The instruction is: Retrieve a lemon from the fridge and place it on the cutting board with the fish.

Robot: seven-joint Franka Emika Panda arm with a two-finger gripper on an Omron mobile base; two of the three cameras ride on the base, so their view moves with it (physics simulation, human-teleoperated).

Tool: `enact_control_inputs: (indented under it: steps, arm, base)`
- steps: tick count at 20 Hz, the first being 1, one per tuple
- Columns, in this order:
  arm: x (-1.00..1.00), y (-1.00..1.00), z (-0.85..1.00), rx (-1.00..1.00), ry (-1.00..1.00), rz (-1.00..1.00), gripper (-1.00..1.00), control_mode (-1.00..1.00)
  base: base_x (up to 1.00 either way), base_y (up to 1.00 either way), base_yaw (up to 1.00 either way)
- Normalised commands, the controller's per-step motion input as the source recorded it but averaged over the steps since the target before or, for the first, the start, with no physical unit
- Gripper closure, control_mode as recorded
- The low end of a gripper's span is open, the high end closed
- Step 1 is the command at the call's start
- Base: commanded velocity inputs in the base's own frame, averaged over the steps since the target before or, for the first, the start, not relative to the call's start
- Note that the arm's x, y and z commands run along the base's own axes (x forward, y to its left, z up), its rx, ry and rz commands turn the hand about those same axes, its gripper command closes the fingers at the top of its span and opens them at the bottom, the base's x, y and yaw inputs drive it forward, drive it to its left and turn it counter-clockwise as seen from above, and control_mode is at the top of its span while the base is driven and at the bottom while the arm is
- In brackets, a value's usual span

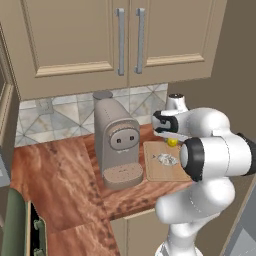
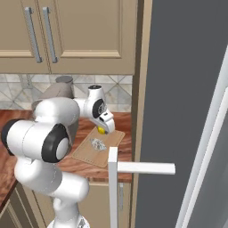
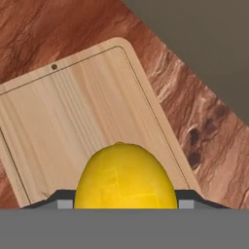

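My gripper [image 2: 103, 128] holds the lemon [image 3: 125, 177] above the cutting board [image 3: 78, 116]; I should lower gently onto bare wood beside the fish [image 2: 98, 144] before letting go.

We see bare wood on the cutting board [image 3: 82, 112] ahead of the lemon [image 3: 125, 177], so the gripper [image 2: 103, 128] has open room there. The fish [image 1: 166, 159] lies mid-board, near the lemon but apart from it. The coffee machine [image 1: 117, 142] stands just beside the board's left edge and blocks that side. To the right, the dark wall [image 3: 204, 48] closes in near the board. The countertop [image 1: 55, 175] left of the machine lies open, and upper cabinets [image 1: 120, 40] hang overhead
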Motion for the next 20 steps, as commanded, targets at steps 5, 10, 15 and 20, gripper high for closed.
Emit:
enact_control_inputs:
  steps: [5,10,15,20]
  arm:
    - [0.09,0.0,-0.3,-0.02,0.0,0.02,1.0,-1.0]
    - [0.13,0.0,-0.32,-0.01,0.0,0.04,1.0,-1.0]
    - [0.18,0.0,-0.27,-0.01,0.0,0.03,1.0,-1.0]
    - [0.26,0.0,-0.26,0.0,0.0,0.02,1.0,-1.0]
  base:
    - [0.0,0.0,0.0]
    - [0.0,0.0,0.0]
    - [0.0,0.0,0.0]
    - [0.0,0.0,0.0]
